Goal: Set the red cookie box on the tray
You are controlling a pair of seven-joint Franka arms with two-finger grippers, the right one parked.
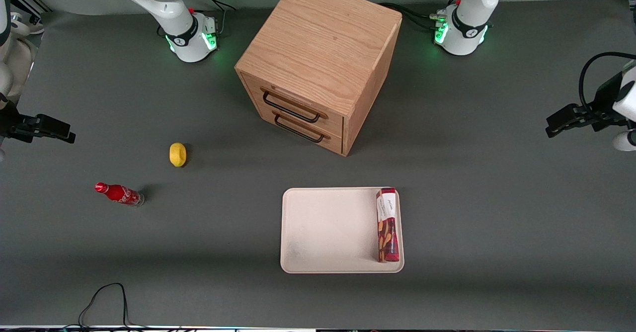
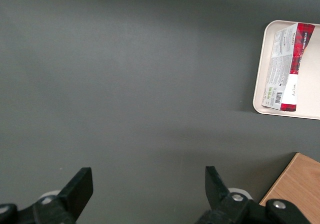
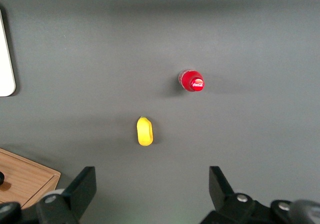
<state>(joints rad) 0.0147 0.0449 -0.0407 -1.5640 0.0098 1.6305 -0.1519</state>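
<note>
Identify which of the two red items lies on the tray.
The red cookie box, a long carton lying flat along the tray's edge. The small red bottle stands on the table; the open pincer holds nothing.

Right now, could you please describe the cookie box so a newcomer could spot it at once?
Nearer the camera than the cabinet lies the tray. The cookie box rests in it, along the rim toward the open gripper. It is long, red, white-ended, unlike the small bottle.
</note>
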